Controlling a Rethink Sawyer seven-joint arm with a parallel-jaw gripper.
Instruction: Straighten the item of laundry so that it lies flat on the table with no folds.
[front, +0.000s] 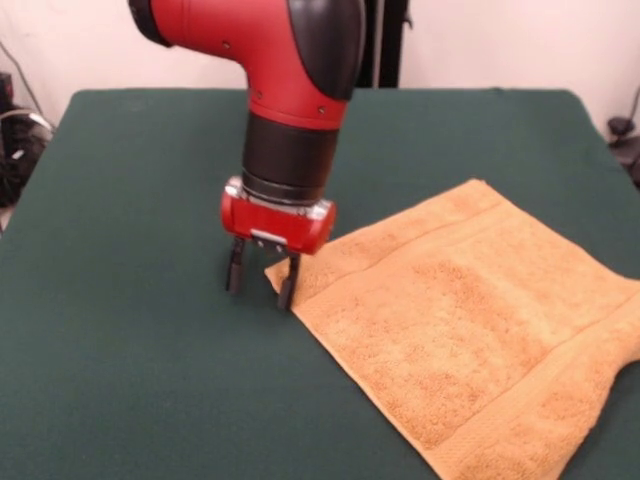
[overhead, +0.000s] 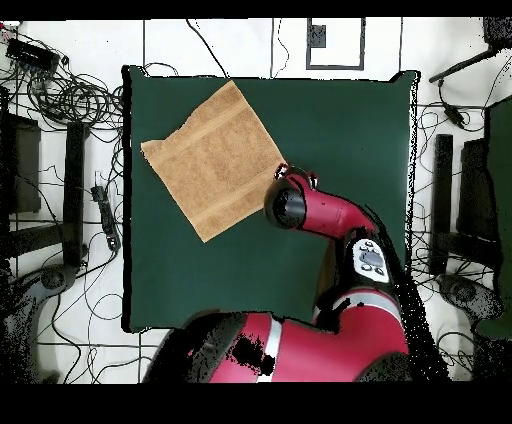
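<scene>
Spread as a tilted square, towel (front: 470, 330) (overhead: 213, 160), mustard terry with a woven band near two opposite edges, lying on the green table (front: 130, 350) (overhead: 330, 130) toward the right side in the front view, one corner reaching the near edge there. Looks nearly flat already, only a slight ripple along the near right border, so probably little left to smooth. Set down at the towel's leftward corner, gripper (front: 262, 276) (overhead: 283, 176), fingers apart with one tip at the corner's edge and the other on bare cloth just beside it; likely so placed to pinch or release that corner. Whether fabric sits between the tips, not clear.
</scene>
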